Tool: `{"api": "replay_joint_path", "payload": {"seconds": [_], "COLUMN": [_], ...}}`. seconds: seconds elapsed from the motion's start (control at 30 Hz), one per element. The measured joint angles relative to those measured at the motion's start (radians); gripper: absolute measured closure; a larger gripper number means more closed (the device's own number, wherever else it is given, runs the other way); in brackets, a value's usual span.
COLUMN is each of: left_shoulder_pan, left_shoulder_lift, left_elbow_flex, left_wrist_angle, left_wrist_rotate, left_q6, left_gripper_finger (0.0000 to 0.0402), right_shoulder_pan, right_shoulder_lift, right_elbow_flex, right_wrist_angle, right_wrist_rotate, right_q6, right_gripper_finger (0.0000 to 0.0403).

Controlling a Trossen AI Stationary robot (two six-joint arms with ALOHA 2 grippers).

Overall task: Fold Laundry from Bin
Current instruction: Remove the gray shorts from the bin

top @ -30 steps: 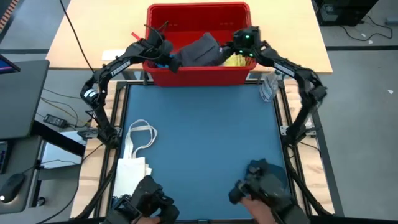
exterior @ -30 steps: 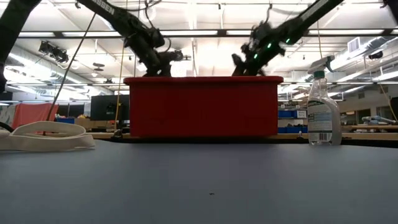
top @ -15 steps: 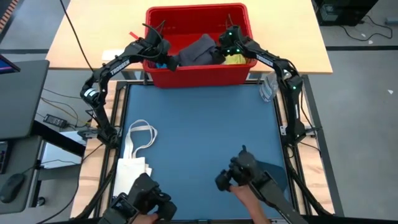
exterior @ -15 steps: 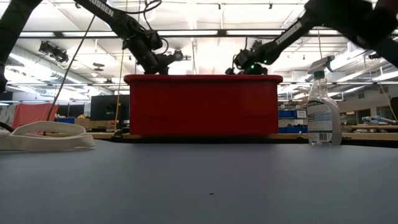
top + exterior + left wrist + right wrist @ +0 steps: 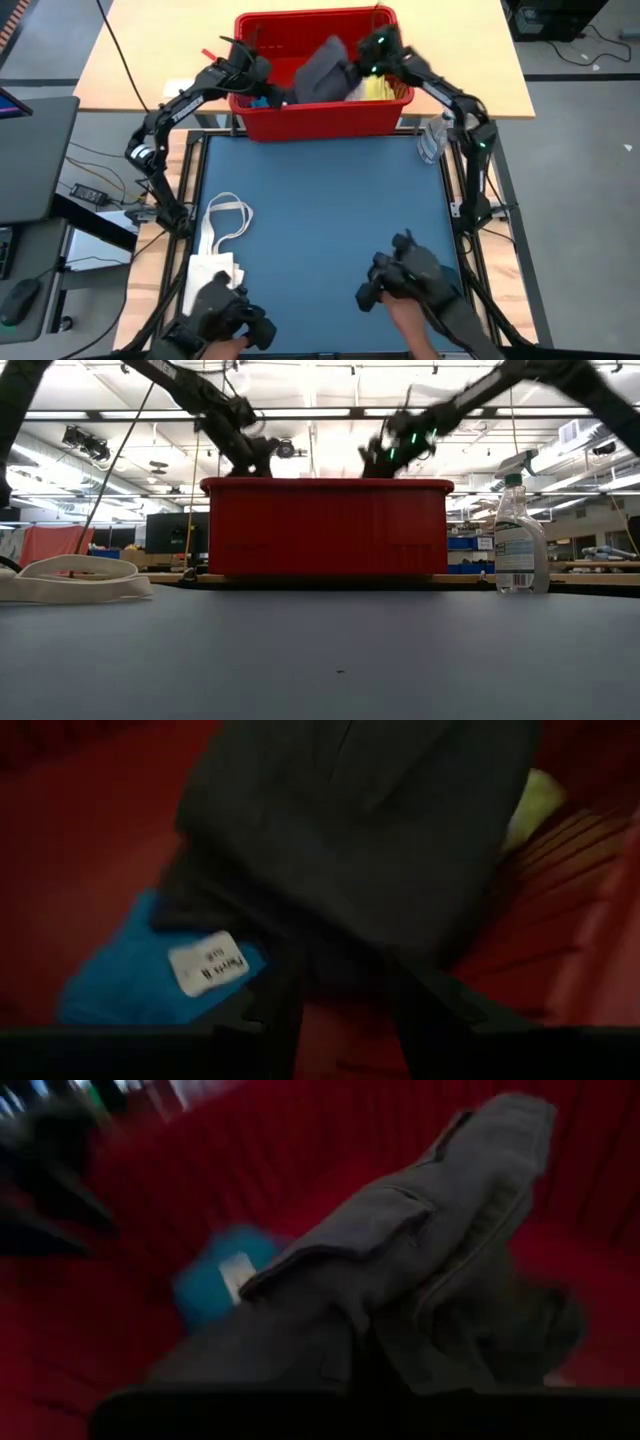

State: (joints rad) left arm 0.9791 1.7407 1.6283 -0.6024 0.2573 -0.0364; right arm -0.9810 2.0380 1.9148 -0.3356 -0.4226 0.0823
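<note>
The red bin (image 5: 262, 122) stands at the table's far edge. A dark grey piece of laundry (image 5: 322, 68) rises bunched inside it, between my two grippers. My left gripper (image 5: 274, 94) is at its left end and my right gripper (image 5: 356, 68) at its right end, only the right one shut on it. A bright blue piece with a white label (image 5: 150, 970) lies on the bin's floor under the grey piece, and a yellow piece (image 5: 376, 90) lies by the right wall. In the low view the bin's wall (image 5: 325, 530) hides the laundry. My left gripper is part open at the dark grey piece's lower left edge (image 5: 345, 955), not gripping it. The fingers slant down into the bin from its left side. The cloth rises away from them, above the blue piece. CONTACT continues is not used.
A cream tote bag (image 5: 220, 238) with long handles lies at the table's left. A clear spray bottle (image 5: 432, 140) stands at the far right beside the bin. A person's hands work two control handles (image 5: 408, 282) at the near edge.
My right gripper has gone toward the table's left, deeper into the bin and onto the grey piece, then a little up and toward the far edge. The grey piece's right part has risen and bunched up, while its left end has stayed at my left gripper.
</note>
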Motion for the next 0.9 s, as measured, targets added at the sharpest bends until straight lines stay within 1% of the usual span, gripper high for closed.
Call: {"api": "replay_joint_path", "payload": {"seconds": [0.17, 0.23, 0.33, 0.47, 0.53, 0.57, 0.63, 0.73, 0.8, 0.9], "left_shoulder_pan": [0.049, 0.058, 0.062, 0.048, 0.033, 0.023, -0.001, -0.044, -0.07, -0.117], "left_shoulder_lift": [-0.101, -0.154, -0.237, -0.318, -0.356, -0.376, -0.412, -0.458, -0.482, -0.5], "left_elbow_flex": [0.0, 0.0, 0.002, 0.002, 0.002, 0.002, 0.002, 0.002, 0.002, 0.002], "left_wrist_angle": [0.074, 0.124, 0.159, 0.157, 0.137, 0.115, 0.061, -0.029, -0.079, -0.127], "left_wrist_rotate": [-0.005, -0.002, 0.035, 0.137, 0.196, 0.219, 0.238, 0.238, 0.238, 0.237], "left_q6": [-0.001, -0.001, 0.0, 0.003, -0.002, -0.002, 0.003, 0.036, 0.064, 0.068], "left_gripper_finger": [0.0257, 0.0257, 0.0257, 0.0257, 0.0257, 0.0257, 0.0257, 0.0257, 0.0257, 0.0257], "right_shoulder_pan": [0.024, 0.051, 0.12, 0.256, 0.352, 0.408, 0.529, 0.716, 0.84, 1.008], "right_shoulder_lift": [-0.192, -0.263, -0.358, -0.456, -0.493, -0.509, -0.537, -0.561, -0.573, -0.576], "right_elbow_flex": [0.001, 0.002, 0.002, 0.003, 0.003, 0.003, 0.003, -0.009, -0.063, -0.201], "right_wrist_angle": [0.043, 0.032, -0.037, -0.222, -0.324, -0.372, -0.464, -0.587, -0.632, -0.628], "right_wrist_rotate": [0.017, -0.007, -0.047, -0.03, 0.034, 0.088, 0.218, 0.414, 0.527, 0.669], "right_q6": [-0.016, -0.017, -0.019, -0.002, 0.022, 0.033, 0.066, 0.147, 0.224, 0.384], "right_gripper_finger": [0.0385, 0.0385, 0.0385, 0.0385, 0.0385, 0.0385, 0.0385, 0.0385, 0.0385, 0.0385]}}
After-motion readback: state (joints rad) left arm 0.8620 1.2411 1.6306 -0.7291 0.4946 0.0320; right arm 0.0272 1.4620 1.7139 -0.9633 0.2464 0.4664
